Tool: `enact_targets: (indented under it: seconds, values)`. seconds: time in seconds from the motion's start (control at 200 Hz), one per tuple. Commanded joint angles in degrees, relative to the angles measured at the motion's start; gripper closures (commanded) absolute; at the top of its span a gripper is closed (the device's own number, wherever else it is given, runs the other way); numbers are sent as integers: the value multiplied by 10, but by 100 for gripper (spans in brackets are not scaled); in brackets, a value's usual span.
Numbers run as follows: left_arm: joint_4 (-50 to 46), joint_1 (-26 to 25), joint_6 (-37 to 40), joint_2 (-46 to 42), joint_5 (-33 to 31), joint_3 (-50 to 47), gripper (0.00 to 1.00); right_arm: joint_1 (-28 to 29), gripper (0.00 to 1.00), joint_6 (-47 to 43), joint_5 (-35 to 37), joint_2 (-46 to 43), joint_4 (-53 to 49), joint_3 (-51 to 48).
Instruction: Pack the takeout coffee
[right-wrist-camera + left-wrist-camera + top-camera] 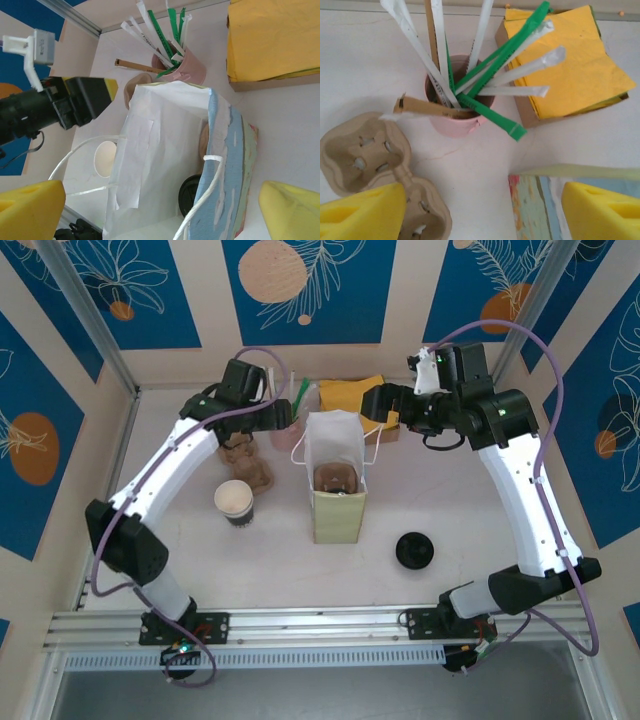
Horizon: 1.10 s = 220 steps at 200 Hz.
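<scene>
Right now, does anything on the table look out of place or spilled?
The small white paper cup stands uncovered left of the tall pale-yellow paper bag, while its round black plastic lid lies apart on the bag's right. I see no spill.

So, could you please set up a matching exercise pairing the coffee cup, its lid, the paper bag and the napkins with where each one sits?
1. paper coffee cup
2. black lid
3. paper bag
4. yellow napkins

A. behind the bag, near the far wall
B. flat on the table, right of the bag
C. mid-table, standing open
D. upright and uncovered, left of the bag

Pairs: 1-D, 2-B, 3-C, 4-A.
</scene>
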Motion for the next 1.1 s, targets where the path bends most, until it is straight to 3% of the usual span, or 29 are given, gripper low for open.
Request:
enact_targets:
  seconds: [0.0, 0.25, 0.455, 0.575, 0.835, 1.095]
  values:
    - [0, 10, 37, 42, 24, 46, 28, -3, 1, 3, 16, 2, 6, 7]
    - [-23, 13, 72, 145, 24, 167, 31, -4, 1, 4, 42, 39, -26, 43]
    - [-36, 15, 88, 203, 85, 241, 39, -5, 1, -1, 47, 64, -47, 67]
    - [-49, 12, 102, 207, 99, 238, 44, -6, 1, -1, 46, 73, -55, 78]
    - [-81, -3, 136, 202, 34, 205, 49, -6, 1, 3, 41, 64, -55, 68]
    - [-79, -10, 155, 222, 32, 194, 54, -1, 1, 18, 40, 49, -51, 46]
